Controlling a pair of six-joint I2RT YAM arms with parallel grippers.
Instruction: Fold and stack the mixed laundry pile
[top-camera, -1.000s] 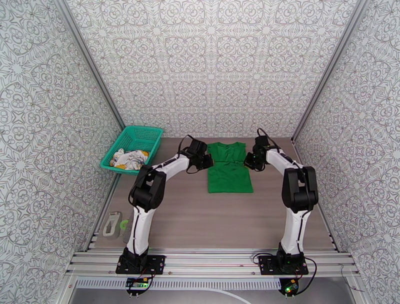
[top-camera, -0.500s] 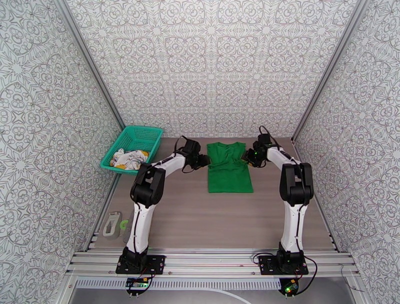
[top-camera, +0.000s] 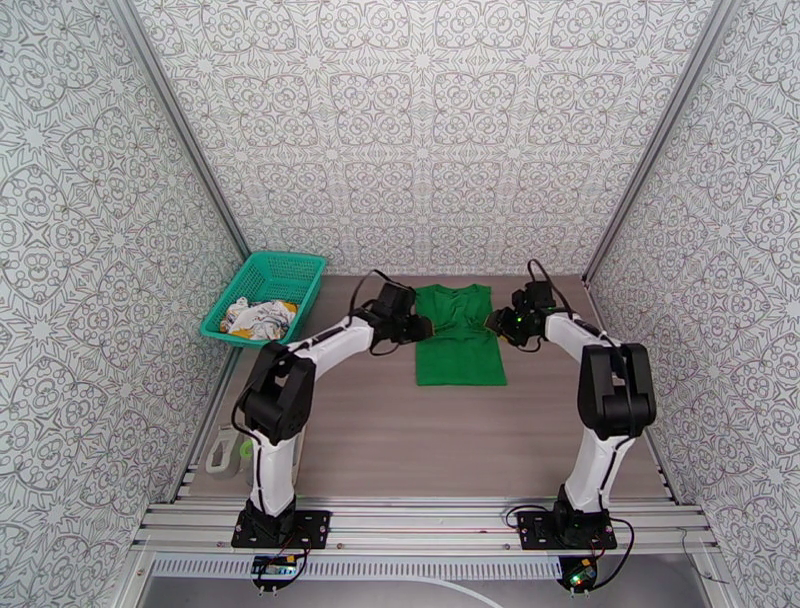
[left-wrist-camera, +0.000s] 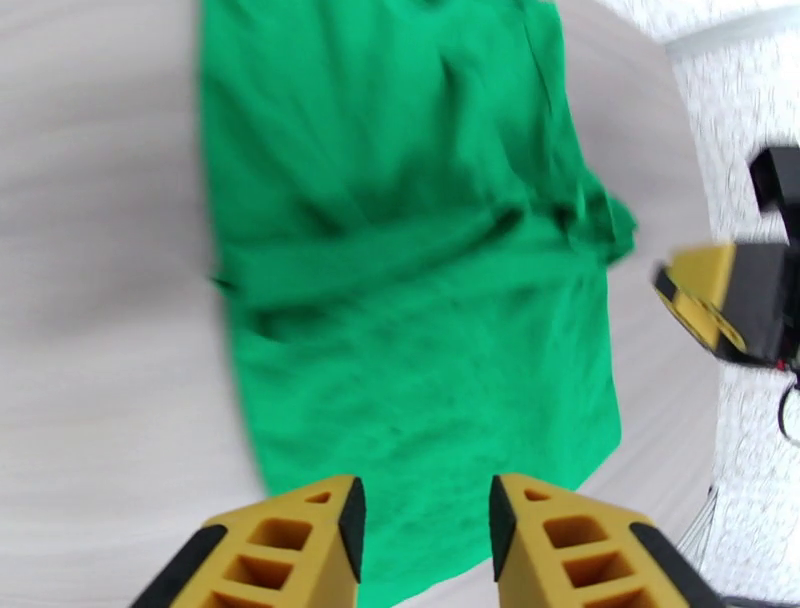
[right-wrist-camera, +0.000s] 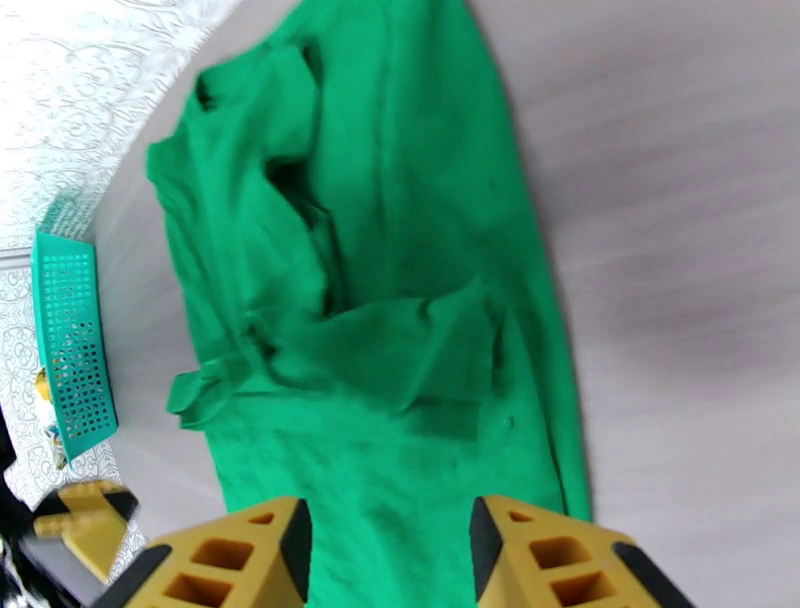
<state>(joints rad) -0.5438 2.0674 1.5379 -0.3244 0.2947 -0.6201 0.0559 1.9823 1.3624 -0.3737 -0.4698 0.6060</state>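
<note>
The bright green shirt (top-camera: 458, 338) lies flat on the far middle of the table, with both sleeves folded in across its chest (left-wrist-camera: 400, 250) (right-wrist-camera: 380, 300). My left gripper (top-camera: 421, 328) hovers at the shirt's left edge, open, with nothing between its yellow fingers (left-wrist-camera: 300, 540). At the right edge my right gripper (top-camera: 496, 322) is also open and empty, its fingers (right-wrist-camera: 545, 560) above the cloth. The white printed garment (top-camera: 258, 317) sits crumpled in the basket.
The teal mesh basket (top-camera: 268, 292) stands at the far left by the wall (right-wrist-camera: 70, 350). A white and green object (top-camera: 225, 448) lies at the table's left near edge. Patterned walls close in on three sides. Bare tabletop lies in front of the shirt.
Both grippers have opened and let go of the shirt's sides. The arms' elbows have swung outward and lower, while the grippers stay close to the shirt's edges.
</note>
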